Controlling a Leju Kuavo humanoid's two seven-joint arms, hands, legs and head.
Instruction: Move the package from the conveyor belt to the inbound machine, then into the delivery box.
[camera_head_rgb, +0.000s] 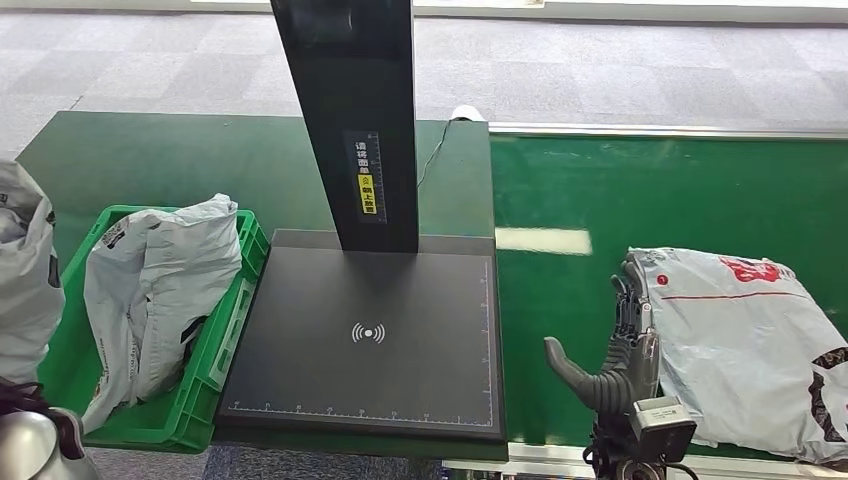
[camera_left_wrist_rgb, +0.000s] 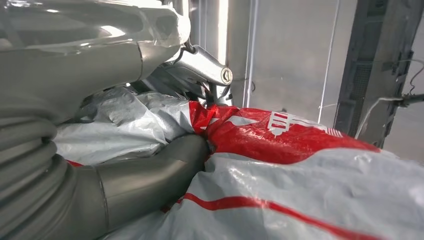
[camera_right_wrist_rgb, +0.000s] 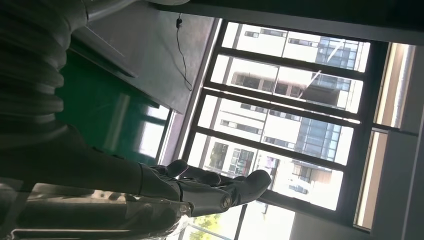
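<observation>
Far left, green delivery box (camera_head_rgb: 215, 345) already holds a grey bag (camera_head_rgb: 150, 300), upright-ish, leaning against the wall. Left hand (camera_left_wrist_rgb: 150, 175) in its wrist view presses its thumb into a red-and-white bag (camera_left_wrist_rgb: 300, 165); it holds it by the delivery box. Centre, inbound machine (camera_head_rgb: 365, 340) plate bare, the bag already taken off it. Right, another package (camera_head_rgb: 750, 340) lies flat on the conveyor belt (camera_head_rgb: 560, 200), long axis running diagonally from the near right edge back toward the machine. Right hand (camera_head_rgb: 625, 340) has its fingers laid straight against the package's left edge, thumb spread away, nothing grasped. Judged: pick and scan done; only the box drop remains.
</observation>
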